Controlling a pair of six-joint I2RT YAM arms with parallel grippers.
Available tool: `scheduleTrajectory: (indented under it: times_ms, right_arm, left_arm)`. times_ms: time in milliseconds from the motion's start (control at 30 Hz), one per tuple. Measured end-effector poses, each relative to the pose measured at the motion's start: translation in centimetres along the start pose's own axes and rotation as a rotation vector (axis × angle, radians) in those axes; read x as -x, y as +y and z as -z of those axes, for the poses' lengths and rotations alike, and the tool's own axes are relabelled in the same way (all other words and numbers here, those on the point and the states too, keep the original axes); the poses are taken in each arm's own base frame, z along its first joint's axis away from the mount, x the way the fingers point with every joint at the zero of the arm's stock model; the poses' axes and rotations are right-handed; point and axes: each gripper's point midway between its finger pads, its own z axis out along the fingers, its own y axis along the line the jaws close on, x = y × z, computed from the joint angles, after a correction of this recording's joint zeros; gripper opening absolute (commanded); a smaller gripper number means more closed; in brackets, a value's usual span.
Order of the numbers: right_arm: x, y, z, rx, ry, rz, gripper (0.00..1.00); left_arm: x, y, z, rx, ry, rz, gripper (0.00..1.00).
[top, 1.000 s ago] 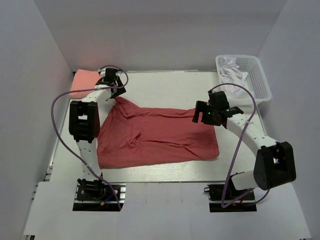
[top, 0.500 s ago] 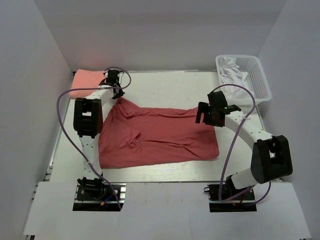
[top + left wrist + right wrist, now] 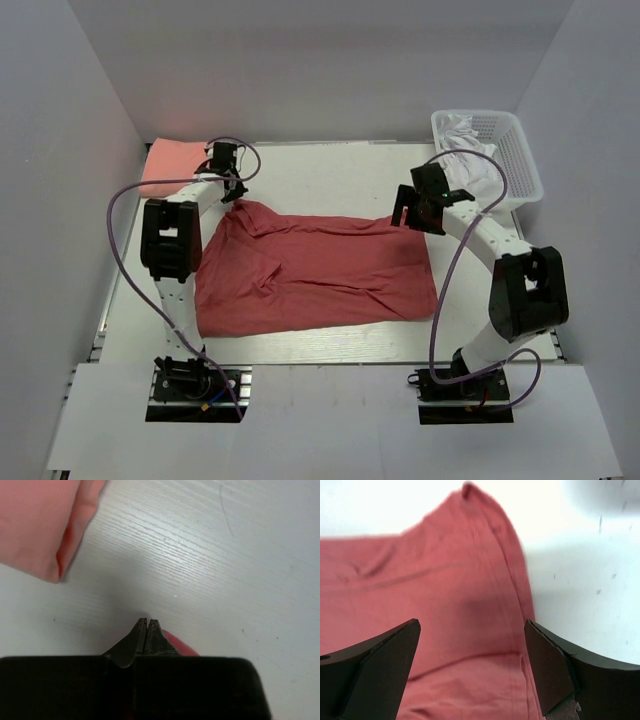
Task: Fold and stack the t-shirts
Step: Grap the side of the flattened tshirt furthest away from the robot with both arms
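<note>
Brick-red t-shirt (image 3: 320,275): we see it spread flat but wrinkled in the middle of the table (image 3: 330,175), its long axis running left to right.
Its orientation: we cannot tell collar from hem. One corner rises to a point at the far left, and the near edge runs roughly straight.
Salmon-pink t-shirt (image 3: 168,160): we find it folded in the table's far left corner, well apart from the red one, with its folded edge facing the left arm.
Left gripper (image 3: 147,622): its fingers are pressed together at the red shirt's far left corner. Red cloth shows just beside the tips, but we cannot tell whether any is pinched.
Right gripper (image 3: 471,625): its jaws are spread wide and hold nothing, poised over the red shirt's far right corner.
Basket (image 3: 525,165): a white slatted one sits at the far right with white cloth (image 3: 465,140) in it, near the right arm.
Cables (image 3: 115,250): purple ones loop out from each arm, off the cloth.
</note>
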Motion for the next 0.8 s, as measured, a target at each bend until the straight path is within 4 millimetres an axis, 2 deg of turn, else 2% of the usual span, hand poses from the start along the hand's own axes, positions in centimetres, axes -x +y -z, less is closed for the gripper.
scheduleTrajectory:
  times_ms: [100,200,333,467,533,633,800]
  right_arm:
    - [2.4,0.7,-1.0,-0.016,-0.035,-0.002,0.9]
    - [4.0,1.1,-2.7,-0.04,-0.051,-0.003,0.9]
    - [5.1,1.7,-5.9,-0.072,-0.046,-0.002,0.9]
    - [6.4,2.4,-9.2,-0.095,-0.051,0.001,0.87]
    - [6.8,2.7,-10.6,-0.099,-0.058,0.004,0.8]
    - [6.5,2.6,-11.8,-0.111,-0.049,0.01,0.8]
    - [5.6,2.0,-12.3,-0.134,-0.041,0.002,0.8]
  left_arm:
    - [1.0,0.1,1.5,-0.005,-0.025,-0.002,0.0]
    - [2.4,-0.1,3.0,-0.016,-0.063,0.004,0.0]
    - [3.6,-0.2,4.7,-0.026,-0.1,0.012,0.0]
    - [3.5,-0.1,5.0,-0.032,-0.1,0.012,0.0]
    - [3.1,-0.1,4.8,-0.035,-0.093,0.011,0.0]
    - [2.7,0.0,4.7,-0.035,-0.082,0.008,0.0]
    - [2.6,0.0,4.6,-0.036,-0.082,0.006,0.0]
